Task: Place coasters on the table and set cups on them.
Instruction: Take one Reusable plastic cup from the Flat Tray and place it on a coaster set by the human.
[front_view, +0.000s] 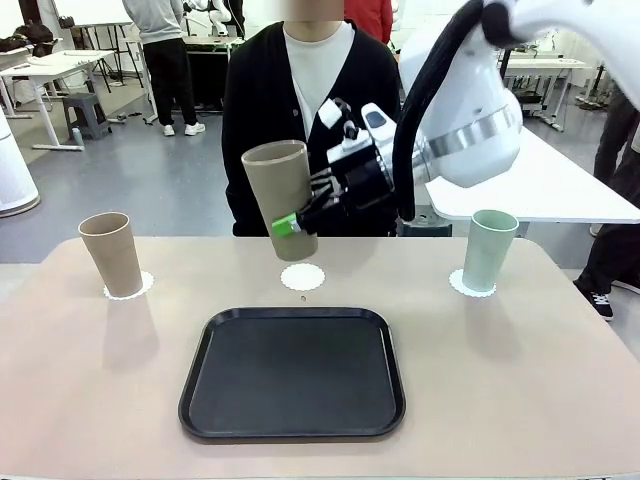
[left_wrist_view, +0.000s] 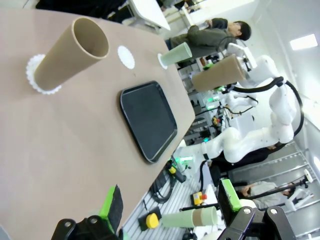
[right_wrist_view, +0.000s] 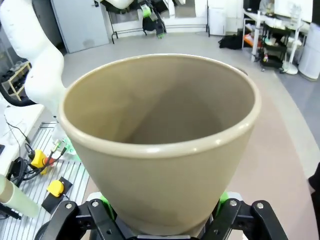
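Right hand (front_view: 300, 222) pinches a brown cup (front_view: 281, 196) above the middle coaster (front_view: 303, 277).
Left hand (left_wrist_view: 167, 202) is spread over the desk (front_view: 90, 380).

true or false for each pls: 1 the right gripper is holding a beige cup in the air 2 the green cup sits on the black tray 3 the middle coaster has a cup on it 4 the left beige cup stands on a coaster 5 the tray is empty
1. True. The right gripper is shut on a beige cup, held tilted above the table.
2. False. The green cup stands on a coaster on the table's right side, apart from the black tray.
3. False. The middle coaster is bare; the held cup hangs above it.
4. True. The left beige cup stands on a coaster.
5. True. Nothing lies in the tray.
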